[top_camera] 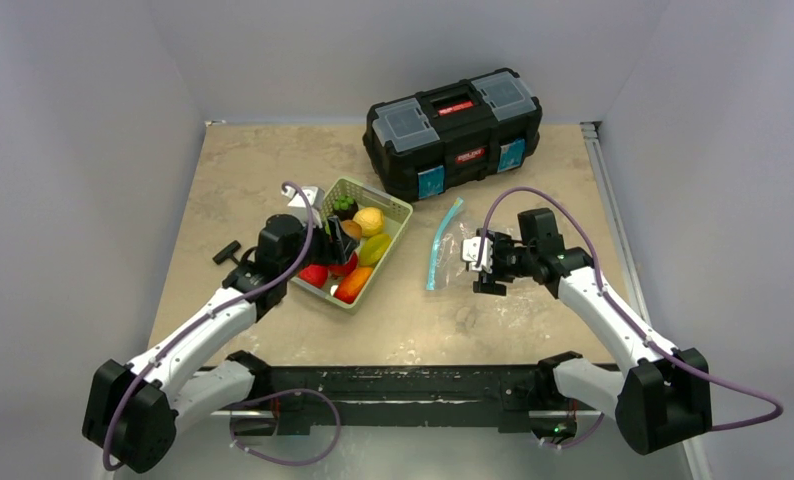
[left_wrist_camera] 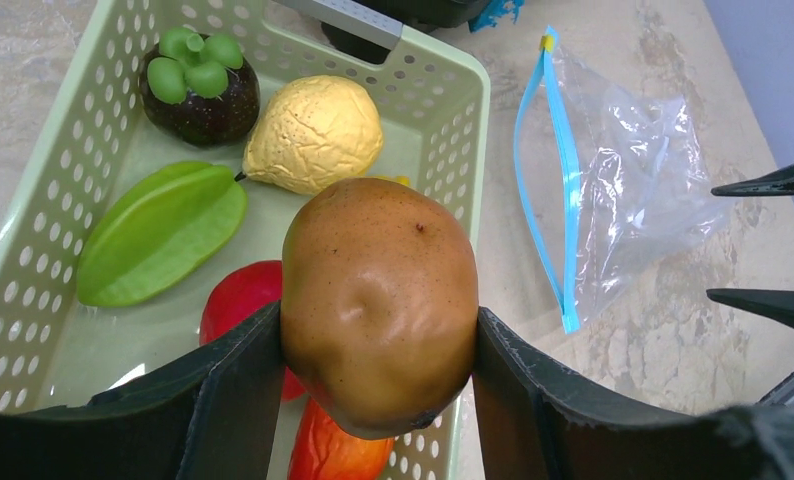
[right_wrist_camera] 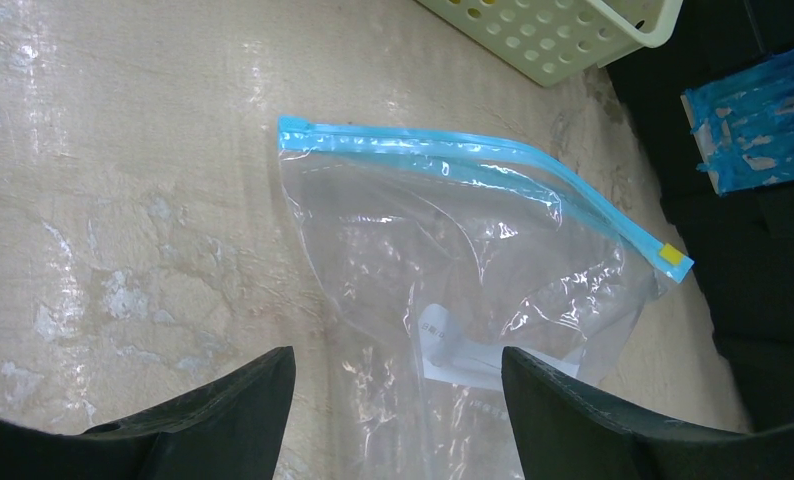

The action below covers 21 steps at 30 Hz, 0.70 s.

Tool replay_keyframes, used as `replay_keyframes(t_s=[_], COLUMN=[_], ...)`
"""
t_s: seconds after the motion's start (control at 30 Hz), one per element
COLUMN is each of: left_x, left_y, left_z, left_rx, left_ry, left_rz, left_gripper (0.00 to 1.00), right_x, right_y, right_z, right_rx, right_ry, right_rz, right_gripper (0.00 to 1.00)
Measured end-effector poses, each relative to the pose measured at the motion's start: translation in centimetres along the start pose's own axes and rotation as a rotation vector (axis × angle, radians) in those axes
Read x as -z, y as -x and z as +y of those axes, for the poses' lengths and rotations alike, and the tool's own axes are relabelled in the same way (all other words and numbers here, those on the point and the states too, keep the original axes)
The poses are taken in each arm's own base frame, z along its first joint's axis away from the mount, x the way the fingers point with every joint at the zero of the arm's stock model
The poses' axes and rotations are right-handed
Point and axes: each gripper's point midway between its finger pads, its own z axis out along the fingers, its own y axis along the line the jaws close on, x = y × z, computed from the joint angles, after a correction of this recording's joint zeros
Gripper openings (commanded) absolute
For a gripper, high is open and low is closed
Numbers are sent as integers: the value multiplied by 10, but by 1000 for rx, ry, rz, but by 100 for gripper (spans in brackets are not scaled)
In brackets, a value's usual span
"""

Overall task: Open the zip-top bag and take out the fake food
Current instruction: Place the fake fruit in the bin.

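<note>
1. Left wrist view showed us the left gripper point(left_wrist_camera: 376, 345) clamped on a brown fruit point(left_wrist_camera: 378, 270), held above the green basket point(left_wrist_camera: 453, 130) and over a red piece point(left_wrist_camera: 235, 300).
2. We saw the rest of the fake food point(left_wrist_camera: 313, 130) lying in that basket. The zip-top bag point(right_wrist_camera: 453, 270) lay flat on the table point(right_wrist_camera: 123, 200) beside it, apparently emptied, its blue zip strip point(right_wrist_camera: 443, 160) toward the basket.
3. The right gripper point(right_wrist_camera: 395, 370) hung over the bag with jaws apart, holding nothing.
4. We judged the round, glossy fruit could squirt out of the grip, or bounce off the heap and over the basket's side if let go high.
5. We also feared the right gripper snagging the loose film and dragging the bag.
</note>
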Motion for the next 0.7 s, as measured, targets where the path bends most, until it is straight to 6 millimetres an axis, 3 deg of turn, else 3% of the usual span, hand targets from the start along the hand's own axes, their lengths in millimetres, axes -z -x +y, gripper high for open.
replay_keyframes(t_s=[0.33, 0.67, 0.7], left_x=[-15, -45, -48], left_y=[10, 20, 20], left_z=[11, 29, 31], left_rx=[33, 54, 55], left_ry=[45, 100, 108], left_rz=[11, 49, 57], left_gripper=[0, 0, 5], right_x=[0, 0, 1], right_y=[0, -1, -1], right_z=[0, 0, 0], right_rx=[2, 1, 1], right_ry=[-1, -1, -1], right_rz=[0, 1, 1], right_gripper=[74, 74, 74])
